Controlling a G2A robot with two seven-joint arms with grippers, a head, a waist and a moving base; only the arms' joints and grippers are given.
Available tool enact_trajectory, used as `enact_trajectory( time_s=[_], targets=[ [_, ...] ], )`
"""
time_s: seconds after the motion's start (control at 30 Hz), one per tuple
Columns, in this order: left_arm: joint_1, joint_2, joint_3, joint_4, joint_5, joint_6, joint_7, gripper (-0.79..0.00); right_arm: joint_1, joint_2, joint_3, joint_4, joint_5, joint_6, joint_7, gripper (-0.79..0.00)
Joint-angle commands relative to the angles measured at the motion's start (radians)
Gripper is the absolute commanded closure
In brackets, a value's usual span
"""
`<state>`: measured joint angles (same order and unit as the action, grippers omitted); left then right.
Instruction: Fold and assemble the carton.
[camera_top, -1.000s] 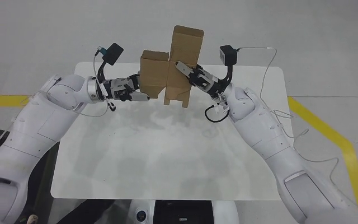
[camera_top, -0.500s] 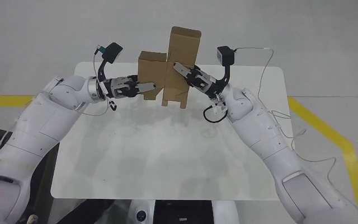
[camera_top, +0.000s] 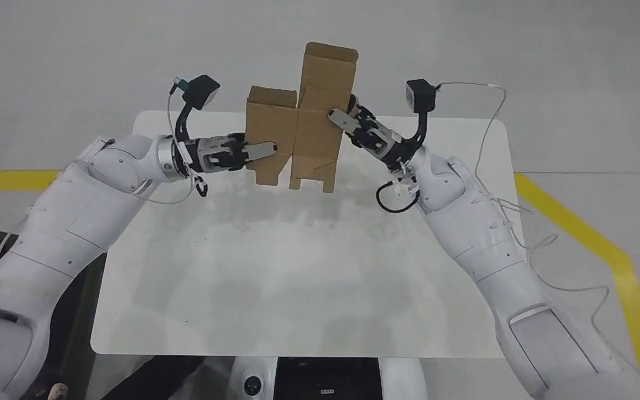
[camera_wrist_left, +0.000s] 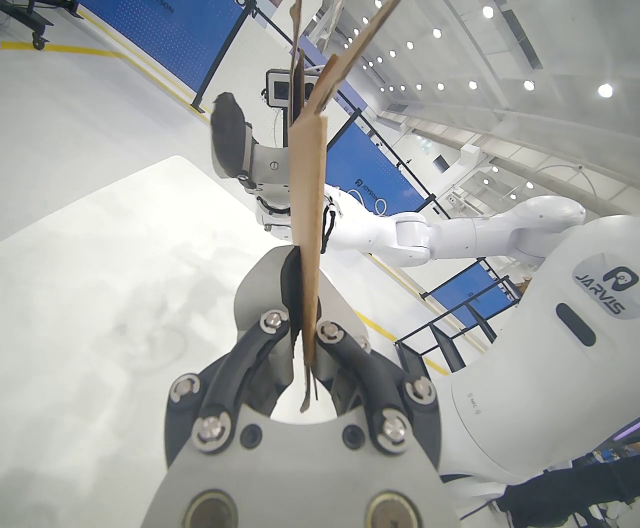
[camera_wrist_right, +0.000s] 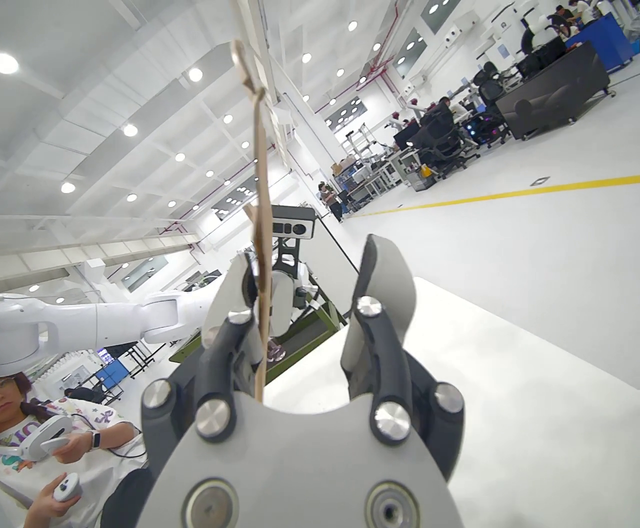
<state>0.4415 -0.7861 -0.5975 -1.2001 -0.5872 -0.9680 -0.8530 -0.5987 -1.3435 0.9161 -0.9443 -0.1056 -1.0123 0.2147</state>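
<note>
The fingers (camera_wrist_left: 255, 292) of the left gripper (camera_wrist_left: 302, 300) are pressed together on the edge of the carton (camera_wrist_left: 307, 200), pinching the thin brown board between their pads so that the sheet runs straight out from the jaws. The fingers (camera_wrist_right: 385, 290) of the right gripper (camera_wrist_right: 307, 260) are spread wide. The opposite edge of the carton sits between them, lying against one pad, with a clear gap to the other pad, so nothing is clamped on this side. In the top view the carton stands upright as a flattened blank over the far side of the white table (camera_top: 300, 290), showing a lower panel on the left arm's side and a taller panel on the right arm's side, with short flaps hanging along its bottom edge. The left gripper meets the lower panel from the left. The right gripper sits at the taller panel's outer edge, higher up. The bottom flaps hang clear of the tabletop. The two arms face each other across the carton.
</note>
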Motion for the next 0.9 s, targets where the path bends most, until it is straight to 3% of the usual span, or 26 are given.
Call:
enact_trajectory(
  time_s=[0.0,0.27,0.47,0.63,0.87],
  targets=[
    [-0.017,0.007,0.011,0.007,-0.014,0.045,-0.045,0.000,0.003,0.011,0.019,0.007,0.002,0.000,0.051,-0.785],
    [-0.068,0.023,0.049,0.015,-0.096,0.241,-0.240,0.000,-0.004,0.067,0.071,-0.010,0.168,0.004,0.392,-0.785],
    [-0.076,0.020,0.075,0.013,-0.165,0.347,-0.346,0.000,-0.012,0.111,0.089,-0.027,0.337,0.096,0.689,-0.785],
    [-0.070,0.019,0.082,-0.009,-0.200,0.427,-0.426,0.000,-0.036,0.143,0.072,-0.071,0.422,0.186,0.780,-0.785],
    [-0.049,0.021,0.076,-0.034,-0.204,0.475,-0.474,0.000,-0.046,0.179,0.009,-0.133,0.498,0.232,0.825,-0.785]
  ],
)
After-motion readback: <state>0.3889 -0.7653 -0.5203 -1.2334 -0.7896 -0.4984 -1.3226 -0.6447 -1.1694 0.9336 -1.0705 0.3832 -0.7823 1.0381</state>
